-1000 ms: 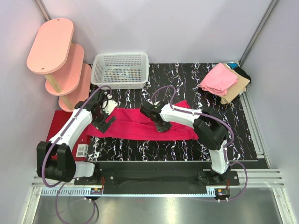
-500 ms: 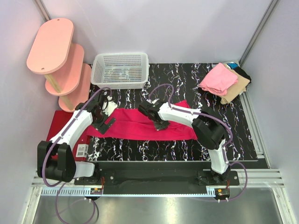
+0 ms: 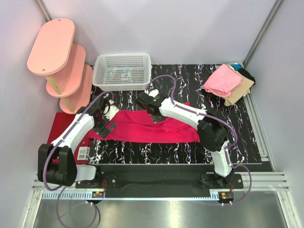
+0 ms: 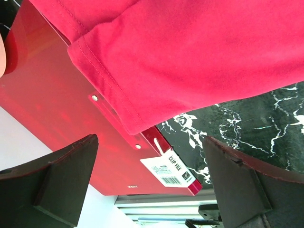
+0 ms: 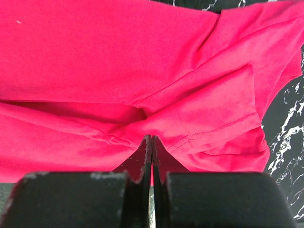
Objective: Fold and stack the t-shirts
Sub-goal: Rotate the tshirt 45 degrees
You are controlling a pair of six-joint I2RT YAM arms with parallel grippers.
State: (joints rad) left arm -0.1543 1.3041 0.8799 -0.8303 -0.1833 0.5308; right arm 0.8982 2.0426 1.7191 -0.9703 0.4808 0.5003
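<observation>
The magenta-red t-shirt [image 3: 142, 128] lies spread across the black marbled table top, its left end over a flat dark red clip file [image 3: 58, 127]. My right gripper [image 3: 150, 107] is shut and empty above the shirt; in the right wrist view the fingertips [image 5: 151, 138] meet with red cloth [image 5: 95, 71] lying below them. My left gripper [image 3: 108, 125] is open over the shirt's left end; in the left wrist view it [image 4: 152, 190] holds nothing, and the shirt's hem [image 4: 190, 61] and the clip file [image 4: 57, 109] lie beneath. Folded light pink [image 3: 222, 80], tan [image 3: 240, 91] and black/teal [image 3: 245, 73] shirts sit stacked at the back right.
A white mesh basket [image 3: 122, 71] stands at the back, just beyond the right gripper. A pink tiered shelf [image 3: 57, 57] stands at the back left. The black marbled mat [image 3: 237, 137] covers the table; grey walls close in on both sides.
My right gripper has moved back and left towards the basket, leaving the cloth on the table. My left gripper has shifted only slightly.
</observation>
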